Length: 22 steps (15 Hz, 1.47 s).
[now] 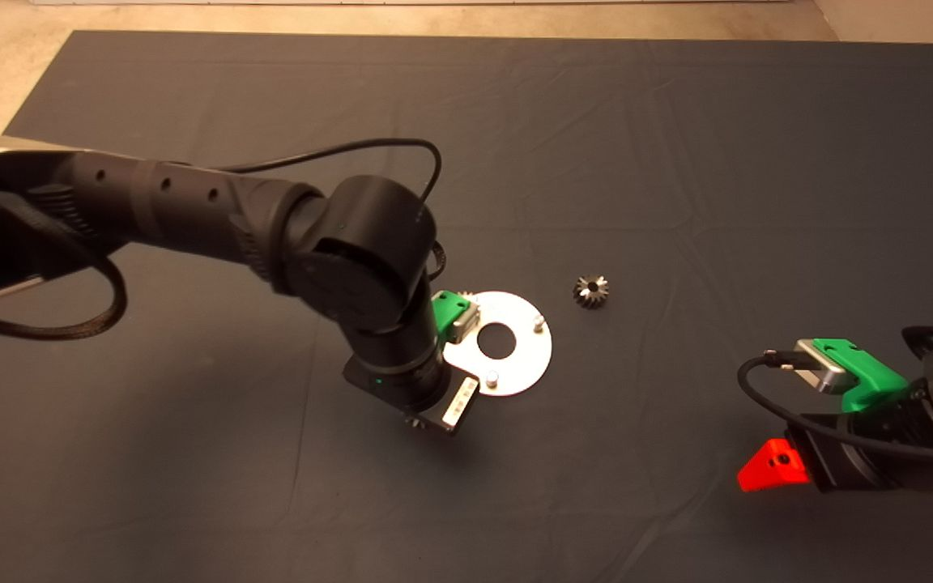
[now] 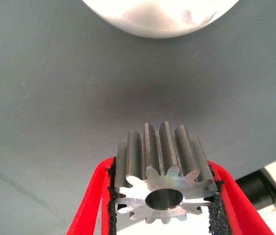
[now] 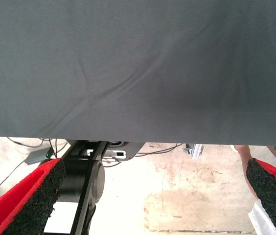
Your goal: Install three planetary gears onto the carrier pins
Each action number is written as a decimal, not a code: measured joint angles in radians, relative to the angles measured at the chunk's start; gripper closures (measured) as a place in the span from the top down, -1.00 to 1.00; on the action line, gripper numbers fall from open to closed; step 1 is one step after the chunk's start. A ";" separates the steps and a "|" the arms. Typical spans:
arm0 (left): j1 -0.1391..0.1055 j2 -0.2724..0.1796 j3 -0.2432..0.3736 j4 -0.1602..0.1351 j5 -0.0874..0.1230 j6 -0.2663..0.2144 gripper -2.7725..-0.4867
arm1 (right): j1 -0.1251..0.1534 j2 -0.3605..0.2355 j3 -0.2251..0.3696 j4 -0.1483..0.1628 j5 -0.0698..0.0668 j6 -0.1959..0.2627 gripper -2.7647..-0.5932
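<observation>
One planetary gear (image 2: 163, 183) clamped between the left gripper (image 2: 163, 196) fingers just beside the pinned disc (image 1: 515, 324), a second gear (image 1: 590, 291) loose on the mat (image 1: 677, 162) nearby; right gripper (image 3: 152, 196) parked at the lower right, fingers spread.

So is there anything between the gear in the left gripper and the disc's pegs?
Nothing visible. The left gripper holds the gear over bare mat beside the disc; its two visible pegs are bare.
</observation>
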 joint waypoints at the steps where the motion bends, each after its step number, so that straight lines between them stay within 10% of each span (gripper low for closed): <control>1: 0.000 0.006 -0.007 -0.006 -0.002 0.002 -0.66 | -0.001 -0.001 0.000 0.000 -0.002 0.000 0.99; 22: 0.001 0.139 -0.255 -0.009 -0.005 -0.025 -0.67 | 0.000 -0.001 0.000 0.000 -0.001 0.000 0.99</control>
